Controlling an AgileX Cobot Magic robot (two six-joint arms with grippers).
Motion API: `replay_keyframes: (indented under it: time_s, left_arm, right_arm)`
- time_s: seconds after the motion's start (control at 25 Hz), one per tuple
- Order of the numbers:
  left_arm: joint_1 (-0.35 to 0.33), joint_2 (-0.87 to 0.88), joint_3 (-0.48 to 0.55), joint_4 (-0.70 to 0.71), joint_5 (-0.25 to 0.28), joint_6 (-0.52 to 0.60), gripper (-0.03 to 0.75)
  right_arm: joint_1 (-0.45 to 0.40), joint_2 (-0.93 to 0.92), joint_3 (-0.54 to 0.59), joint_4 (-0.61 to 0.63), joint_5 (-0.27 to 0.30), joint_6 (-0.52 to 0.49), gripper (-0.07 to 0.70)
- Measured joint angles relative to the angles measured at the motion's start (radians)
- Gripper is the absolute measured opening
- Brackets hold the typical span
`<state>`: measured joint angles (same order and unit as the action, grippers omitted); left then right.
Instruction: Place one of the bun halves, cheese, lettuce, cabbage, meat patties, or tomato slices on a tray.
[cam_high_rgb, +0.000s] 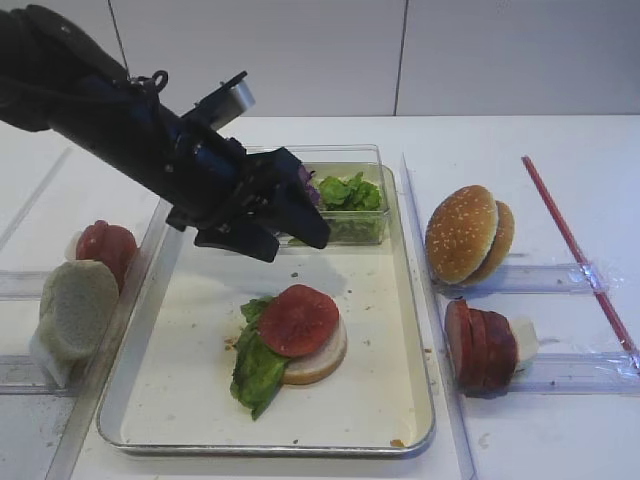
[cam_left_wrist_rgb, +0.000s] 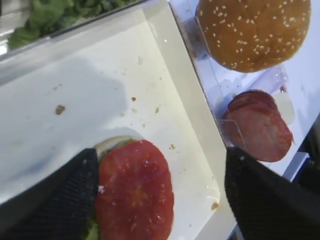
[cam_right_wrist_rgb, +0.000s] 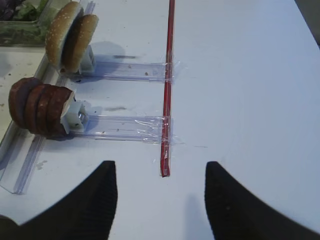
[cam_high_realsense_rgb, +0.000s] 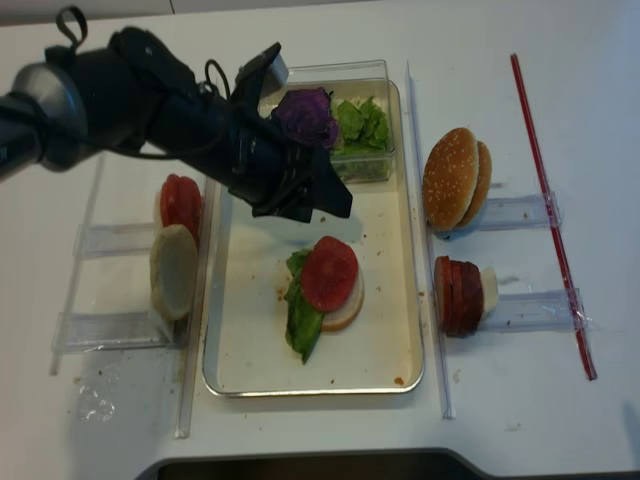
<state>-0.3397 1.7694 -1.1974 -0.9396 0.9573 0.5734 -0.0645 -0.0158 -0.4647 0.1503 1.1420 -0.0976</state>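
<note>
1. Left tool (cam_high_rgb: 268, 222) hangs over the tray (cam_high_rgb: 400, 330) toward its 12 o'clock end, jaws spread wide and nothing in them. In the left wrist view the 2 black fingers (cam_left_wrist_rgb: 55, 200) sit either side of the stack with a plain gap only on the right.
2. Mid-tray there's a pale bun half (cam_high_rgb: 322, 357) with a lettuce leaf (cam_high_rgb: 256, 372) sticking out at 7 o'clock and 1 tomato slice (cam_high_rgb: 297, 320) lying flat on top.
3. A clear box at the tray's 12 o'clock end holds more lettuce and the purple cabbage (cam_high_realsense_rgb: 306, 114).
4. Right tool (cam_right_wrist_rgb: 161, 192) is released too, hovering over the bare white surface (cam_right_wrist_rgb: 250, 100) near a red strip (cam_right_wrist_rgb: 167, 90).
5. At 3 o'clock off the tray: sesame bun halves (cam_high_rgb: 468, 235) and meat patties (cam_high_rgb: 480, 346) stood in clear racks. At 9 o'clock: more tomato slices (cam_high_rgb: 105, 250) and a pale bun (cam_high_rgb: 75, 310).
</note>
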Motion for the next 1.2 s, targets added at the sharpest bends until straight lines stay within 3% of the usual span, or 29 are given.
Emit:
replay_keyframes:
  time_s: [0.12,0.44,0.52,0.84,1.2]
  left_arm:
    - [0.0,0.0,-0.06,0.102,0.038,-0.072,0.485]
    - [0.0,0.0,-0.223,0.459,0.223,-0.333,0.485]
    - [0.0,0.0,-0.253,0.544,0.247,-0.394,0.485]
    - [0.0,0.0,-0.319,0.845,0.262,-0.549,0.485]
    - [0.012,-0.062,-0.319,0.94,0.27,-0.584,0.485]
  right_arm:
    - [0.0,0.0,0.0,0.0,0.0,0.0,0.415]
    - [0.0,0.0,0.0,0.0,0.0,0.0,0.415]
    - [0.0,0.0,0.0,0.0,0.0,0.0,0.415]
    - [0.0,0.0,0.0,0.0,0.0,0.0,0.415]
    - [0.0,0.0,0.0,0.0,0.0,0.0,0.415]
